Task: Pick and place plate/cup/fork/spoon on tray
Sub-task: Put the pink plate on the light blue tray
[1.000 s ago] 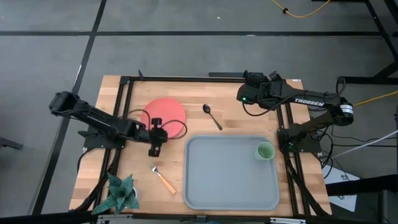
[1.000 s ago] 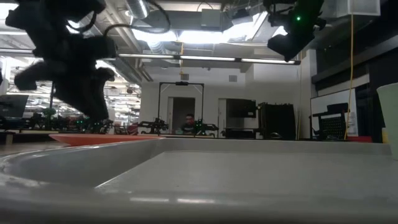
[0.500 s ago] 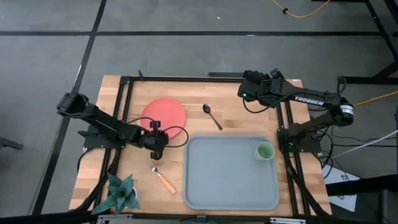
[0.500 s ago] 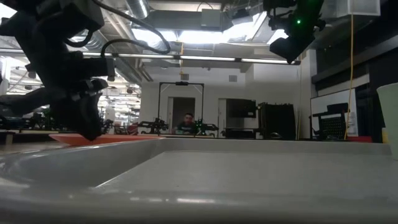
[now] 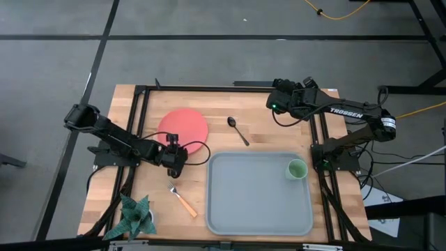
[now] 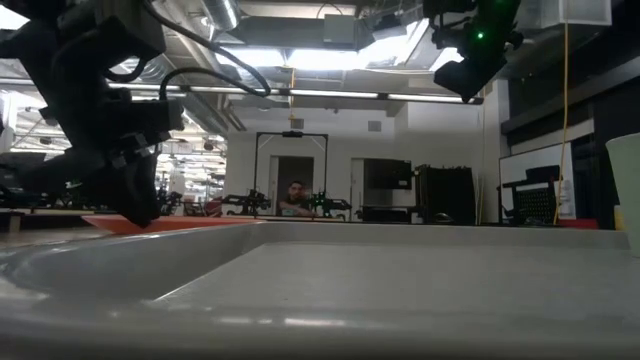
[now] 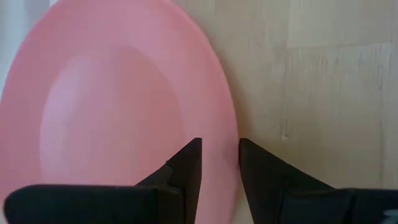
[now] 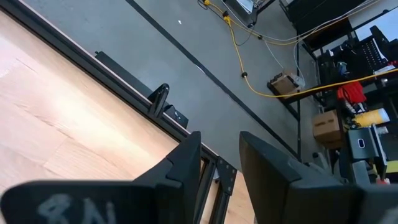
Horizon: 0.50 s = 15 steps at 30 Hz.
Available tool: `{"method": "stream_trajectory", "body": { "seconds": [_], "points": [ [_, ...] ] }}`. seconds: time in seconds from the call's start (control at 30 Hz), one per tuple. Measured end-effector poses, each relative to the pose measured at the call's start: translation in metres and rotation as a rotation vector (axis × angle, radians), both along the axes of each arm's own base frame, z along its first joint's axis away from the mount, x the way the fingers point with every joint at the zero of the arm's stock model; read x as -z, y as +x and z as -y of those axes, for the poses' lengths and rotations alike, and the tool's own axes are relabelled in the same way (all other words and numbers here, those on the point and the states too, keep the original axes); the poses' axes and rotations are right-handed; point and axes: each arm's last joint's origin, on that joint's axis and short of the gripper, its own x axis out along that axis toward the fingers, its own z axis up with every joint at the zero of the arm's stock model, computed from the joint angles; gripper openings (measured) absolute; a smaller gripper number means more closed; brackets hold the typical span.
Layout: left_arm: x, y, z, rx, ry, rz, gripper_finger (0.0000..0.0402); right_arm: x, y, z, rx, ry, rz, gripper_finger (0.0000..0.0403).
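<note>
A: High view: I see my left gripper (image 5: 175,157) low at the near rim of the one flat coral-red plate (image 5: 183,127); right gripper (image 5: 277,97) raised at the far right corner.

B: Counts?

A: One pale green cup (image 5: 297,169) in the grey-blue tray (image 5: 259,193); one dark spoon (image 5: 237,130), one orange-handled fork (image 5: 182,199) on wood.

B: Jaws?

A: Left wrist: parted narrowly, straddling the plate rim. Right wrist: parted, empty.

Parted jaws above table (image 8: 56,143) edge, cabled floor (image 8: 205,37).

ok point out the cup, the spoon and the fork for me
cup (image 5: 297,169), high view, on its pale green inside, in the tray's right part
spoon (image 5: 231,121), high view, on its oval bowl, on the bare wood
fork (image 5: 186,203), high view, on its orange-tan handle
</note>
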Motion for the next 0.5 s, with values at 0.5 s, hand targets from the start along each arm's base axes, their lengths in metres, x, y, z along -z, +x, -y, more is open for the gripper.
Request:
{"method": "stream_trajectory", "body": {
  "seconds": [0.5],
  "points": [
    [0.017,-0.002,-0.003,-0.016,0.053,-0.141,0.0099,0.001,0.0,0.0,-0.022,0.034,-0.009,0.0115]
  ]
}}
